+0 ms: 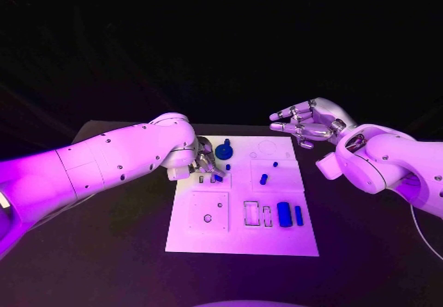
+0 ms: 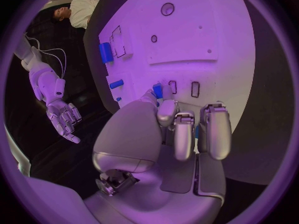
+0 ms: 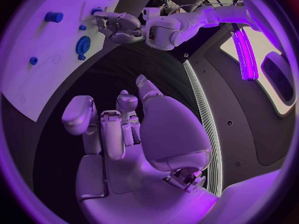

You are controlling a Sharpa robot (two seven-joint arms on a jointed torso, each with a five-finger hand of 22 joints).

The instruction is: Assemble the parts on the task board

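While my left hand [image 1: 205, 160] pinched a small blue part [image 2: 157, 90] just above the task board [image 1: 242, 236], beside its narrow slots [image 2: 184, 88], my right hand [image 1: 309, 121] hung spread, well apart.

Magenta light washes my whole workspace; my left arm [image 1: 102, 167] glares almost white at the left edge of the head frame, while the background behind the table [image 1: 111, 256] sinks to black. The task board [image 1: 242, 198] is bright and evenly lit, with soft shadow under my left robot hand [image 1: 205, 158]. Both wrist frames are fisheye circles with dark rims, bending straight edges; a bright lit strip [image 3: 244, 47] glows at the upper right of the right wrist frame
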